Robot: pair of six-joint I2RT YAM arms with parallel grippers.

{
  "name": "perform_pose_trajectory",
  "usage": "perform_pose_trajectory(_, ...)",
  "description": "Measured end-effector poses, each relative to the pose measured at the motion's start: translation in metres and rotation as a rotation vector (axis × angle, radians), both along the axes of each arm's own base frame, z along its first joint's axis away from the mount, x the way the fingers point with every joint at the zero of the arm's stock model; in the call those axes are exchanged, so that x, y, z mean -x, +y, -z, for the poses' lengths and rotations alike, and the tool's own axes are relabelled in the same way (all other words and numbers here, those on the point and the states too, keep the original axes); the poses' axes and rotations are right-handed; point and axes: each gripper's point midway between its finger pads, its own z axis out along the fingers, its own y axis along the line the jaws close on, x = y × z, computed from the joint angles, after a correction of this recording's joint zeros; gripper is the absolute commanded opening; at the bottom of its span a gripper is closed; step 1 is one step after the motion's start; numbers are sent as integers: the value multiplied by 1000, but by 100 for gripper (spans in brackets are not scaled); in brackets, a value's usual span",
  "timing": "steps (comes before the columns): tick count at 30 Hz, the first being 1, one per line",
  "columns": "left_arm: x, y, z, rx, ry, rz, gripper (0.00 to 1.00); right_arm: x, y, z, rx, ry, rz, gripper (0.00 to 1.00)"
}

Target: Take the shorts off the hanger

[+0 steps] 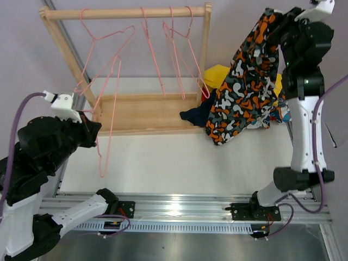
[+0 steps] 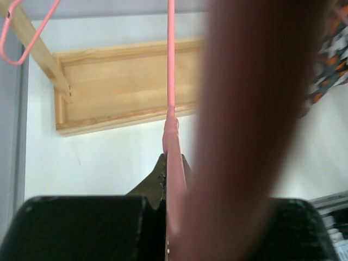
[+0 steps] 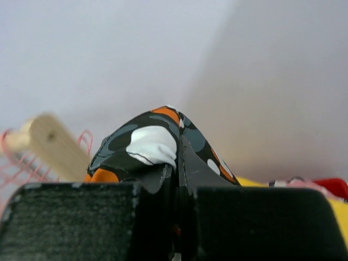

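In the top external view the right gripper [image 1: 276,26] is seen raised and closed on the upper edge of the orange-black-white camouflage-print fabric shorts [image 1: 244,81], which hang free below it. Its fingertips are hidden by cloth and arm. Behind the lower part of the hanging cloth a heap is made out: plain yellow fabric shorts [image 1: 217,75], plain navy fabric shorts [image 1: 193,115] and a largely covered strip of blue-orange-white print shorts [image 1: 281,111]. The left gripper [image 1: 91,128] is clamped on a thin pink wire hanger [image 1: 106,141], whose lower part dangles below the hand. Beyond that hand stands the light wooden rack [image 1: 136,111], with more pink hangers [image 1: 174,54] on its rod.

In the left wrist view the jaws are seen nearly shut on the pink wire. A broad blurred reddish shape just right of the fingers cannot be identified. The camouflage cloth is cut off at the far right.

In the right wrist view a fold of the camouflage shorts is pinched between the closed fingers. A blurred rod end lies beyond to the left, and yellow cloth is cropped at the right
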Motion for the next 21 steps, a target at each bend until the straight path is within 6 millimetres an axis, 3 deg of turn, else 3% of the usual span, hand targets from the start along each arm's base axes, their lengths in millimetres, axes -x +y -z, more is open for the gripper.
perform_pose_trajectory(5,-24,-6,33,-89,78,-42,0,-62,-23,-13,-28,-45,36,0)
perform_pose_trajectory(11,-75,-26,47,-148,111,-73,0,-114,-53,32,-44,17,84,0)
perform_pose_trajectory(13,-98,-25,51,-145,127,-102,0,-127,-63,58,-47,47,108,0)
perform_pose_trajectory(15,-121,-19,52,-140,137,-137,0,-138,-71,96,-50,105,138,1)
perform_pose_trajectory(16,-132,-16,51,-138,138,-155,0,-143,-73,123,-51,154,149,20)
perform_pose_trajectory(18,-152,-13,44,-129,129,-172,0,-150,-75,175,-62,260,164,43)
perform_pose_trajectory(20,-172,-14,30,-119,102,-180,0,-150,-75,243,-75,411,169,58)
perform_pose_trajectory(21,-183,-17,22,-111,82,-178,0,-147,-74,268,-81,467,168,59)
